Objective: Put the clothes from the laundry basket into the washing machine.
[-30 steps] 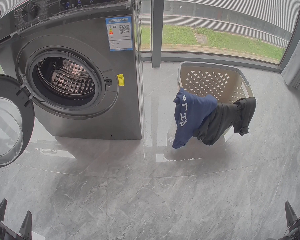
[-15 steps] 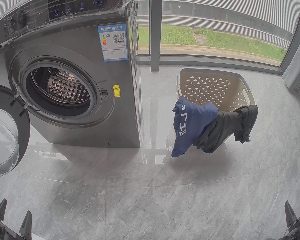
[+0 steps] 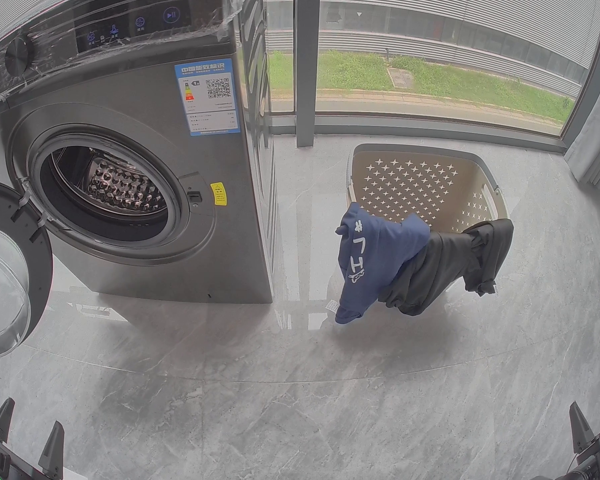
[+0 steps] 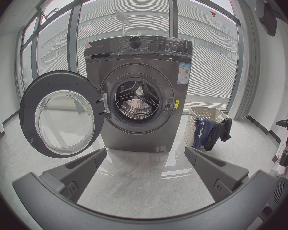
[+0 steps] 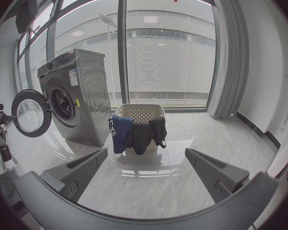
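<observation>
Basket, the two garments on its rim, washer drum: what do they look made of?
Laundry basket: probably moulded plastic, matt beige, star-shaped cut-outs in its wall. Blue garment and black garment: soft fabric, hanging in folds over the rim; fibre unclear. Drum: shiny metal, likely stainless steel, with embossed bumps.

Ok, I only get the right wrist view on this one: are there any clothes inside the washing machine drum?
Observer: No. The left wrist view looks straight into the drum: bare metal, nothing lying in it.
Operator: And the other arm, is it carrying something?
Observer: No. The left gripper has its fingers spread apart, with nothing between them.
</observation>
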{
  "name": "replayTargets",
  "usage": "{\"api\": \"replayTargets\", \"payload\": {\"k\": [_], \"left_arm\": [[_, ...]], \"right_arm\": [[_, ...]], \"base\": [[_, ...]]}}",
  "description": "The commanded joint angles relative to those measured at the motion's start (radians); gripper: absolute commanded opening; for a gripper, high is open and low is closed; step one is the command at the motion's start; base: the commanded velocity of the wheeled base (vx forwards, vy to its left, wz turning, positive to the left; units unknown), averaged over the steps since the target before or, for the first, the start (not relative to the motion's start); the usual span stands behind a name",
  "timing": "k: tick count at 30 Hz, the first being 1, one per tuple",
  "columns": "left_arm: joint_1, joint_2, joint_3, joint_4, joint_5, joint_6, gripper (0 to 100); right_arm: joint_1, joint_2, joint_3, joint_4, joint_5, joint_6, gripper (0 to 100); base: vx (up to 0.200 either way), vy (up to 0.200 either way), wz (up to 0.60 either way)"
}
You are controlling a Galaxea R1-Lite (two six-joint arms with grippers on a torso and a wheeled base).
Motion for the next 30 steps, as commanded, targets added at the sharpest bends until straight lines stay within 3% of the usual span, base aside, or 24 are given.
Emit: {"api": "replayTargets", "payload": {"k": [1,11,23,30], "left_arm": [[-0.001,-0.013,0.016,0.000,0.001,0.000,100],[0.001,-0.013,0.016,0.000,0.002,-0.002,100],[0.001,-0.013,0.016,0.000,0.001,0.000,100],[-0.001,-0.013,0.016,0.000,0.001,-0.002,100]], "right_arm": [[0.000,-0.004,0.013,0.000,0.001,0.000,100],[0.000,-0.003,0.013,0.000,0.001,0.000,100],[0.000,-0.004,0.015,0.000,0.001,0.000,100],[0.000,-0.003,0.013,0.000,0.001,0.000,100]], "base": [[0.000,-0.200,0.00],[0.000,-0.020,0.00],[0.000,-0.200,0.00],[0.000,0.000,0.00]]}}
